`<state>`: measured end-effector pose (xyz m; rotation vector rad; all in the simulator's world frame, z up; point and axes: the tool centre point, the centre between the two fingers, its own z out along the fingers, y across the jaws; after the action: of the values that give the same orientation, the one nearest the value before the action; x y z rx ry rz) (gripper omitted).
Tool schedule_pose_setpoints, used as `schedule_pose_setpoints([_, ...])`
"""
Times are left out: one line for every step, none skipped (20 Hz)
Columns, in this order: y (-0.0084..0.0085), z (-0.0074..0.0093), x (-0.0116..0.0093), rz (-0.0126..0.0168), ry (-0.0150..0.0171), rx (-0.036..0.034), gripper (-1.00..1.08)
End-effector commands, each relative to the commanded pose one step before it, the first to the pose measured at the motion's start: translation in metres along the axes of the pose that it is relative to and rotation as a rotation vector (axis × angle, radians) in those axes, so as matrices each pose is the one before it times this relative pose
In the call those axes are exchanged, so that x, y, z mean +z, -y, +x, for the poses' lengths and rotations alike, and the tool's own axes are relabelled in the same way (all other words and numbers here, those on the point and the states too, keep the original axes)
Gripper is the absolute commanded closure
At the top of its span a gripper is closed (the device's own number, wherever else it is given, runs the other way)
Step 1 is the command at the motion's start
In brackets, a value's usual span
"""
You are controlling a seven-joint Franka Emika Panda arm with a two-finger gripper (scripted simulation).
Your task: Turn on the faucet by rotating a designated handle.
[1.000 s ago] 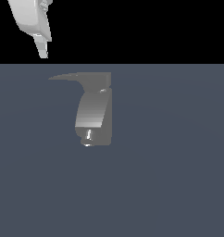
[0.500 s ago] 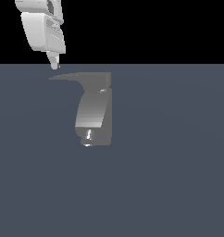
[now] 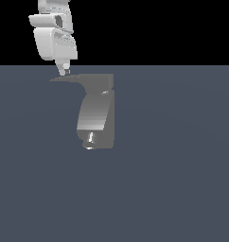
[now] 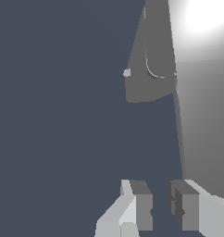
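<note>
A white robot arm reaches straight down from the top edge of the exterior view, toward that view's left, its wrist held vertical. At its lower end the tool (image 3: 64,72) points downward, its tip right at the pointed end of the handle (image 3: 83,79); from this angle it is not clear whether the two touch. The wrist view shows the tool's two fingers (image 4: 140,206) parted with a narrow gap between them and nothing held in it. The handle is a thin flat grey lever lying level across the top of the faucet (image 3: 96,116), tapering to a point toward the exterior view's left. The faucet's blocky curved body stands on the dark blue-grey worktop (image 3: 182,165), near the middle of the view, with a shiny nozzle tip (image 3: 91,138) at its lower front.
</note>
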<state>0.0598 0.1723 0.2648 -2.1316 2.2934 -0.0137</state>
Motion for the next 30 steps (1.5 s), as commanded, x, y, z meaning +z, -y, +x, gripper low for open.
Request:
schedule_pose_setpoints([0.00658,0.00568,0.01265,-0.01283,-0.0032,0.0353,1.08])
schedule_pose_setpoints([0.00217,0.00072,0.00115,-0.00017,-0.00007,0.00907,1.08])
schedule_pose_setpoints([0.00185,0.00062,0.00095,-0.00015,0.00001,0.00772,1.08])
schedule_pose_setpoints([0.00153,0.00052,0.00075,-0.00013,0.00007,0.00635,1.08])
schedule_pose_setpoints([0.00119,0.00041,0.00056,-0.00011,0.00011,0.00493,1.08])
schedule_pose_setpoints([0.00085,0.00029,0.00038,-0.00008,0.00012,0.00348,1.08])
schedule_pose_setpoints([0.00049,0.00017,0.00021,-0.00005,0.00009,0.00201,1.08])
schedule_pose_setpoints([0.00017,0.00008,0.00007,-0.00002,0.00003,0.00069,1.08])
schedule_pose_setpoints([0.0,0.0,0.0,0.0,0.0,0.0,1.08])
schedule_pose_setpoints([0.0,0.0,0.0,0.0,0.0,0.0,1.08])
schedule_pose_setpoints([0.0,0.0,0.0,0.0,0.0,0.0,1.08])
schedule_pose_setpoints([0.0005,-0.00618,-0.01732,0.02399,0.00479,-0.00841,1.08])
schedule_pose_setpoints([-0.00279,0.00005,0.00042,-0.00064,-0.00012,0.00024,1.08])
schedule_pose_setpoints([-0.00287,0.00002,0.0003,-0.00045,-0.00009,0.00017,1.08])
schedule_pose_setpoints([-0.00283,0.00005,0.00042,-0.00064,-0.00012,0.00024,1.08])
schedule_pose_setpoints([-0.00285,0.00005,0.00042,-0.00064,-0.00012,0.00024,1.08])
schedule_pose_setpoints([-0.00288,0.00005,0.00042,-0.00064,-0.00012,0.00024,1.08])
schedule_pose_setpoints([-0.0029,0.00005,0.00042,-0.00064,-0.00012,0.00024,1.08])
schedule_pose_setpoints([-0.00292,0.00005,0.00042,-0.00064,-0.00012,0.00024,1.08])
schedule_pose_setpoints([-0.00294,0.00005,0.00042,-0.00064,-0.00012,0.00024,1.08])
schedule_pose_setpoints([-0.00296,0.00005,0.00042,-0.00064,-0.00012,0.00024,1.08])
schedule_pose_setpoints([-0.00298,0.00005,0.00042,-0.00064,-0.00012,0.00024,1.08])
schedule_pose_setpoints([-0.003,0.00005,0.00042,-0.00064,-0.00012,0.00024,1.08])
schedule_pose_setpoints([-0.00302,0.00005,0.00042,-0.00064,-0.00012,0.00023,1.08])
schedule_pose_setpoints([-0.00299,0.00007,0.00051,-0.00078,-0.00015,0.00029,1.08])
schedule_pose_setpoints([-0.00306,0.00004,0.00042,-0.00064,-0.00012,0.00023,1.08])
schedule_pose_setpoints([-0.00308,0.00004,0.00042,-0.00064,-0.00012,0.00023,1.08])
schedule_pose_setpoints([-0.0031,0.00004,0.00042,-0.00064,-0.00012,0.00023,1.08])
schedule_pose_setpoints([-0.00312,0.00004,0.00042,-0.00064,-0.00012,0.00023,1.08])
schedule_pose_setpoints([-0.00309,0.00006,0.00051,-0.00078,-0.00014,0.00028,1.08])
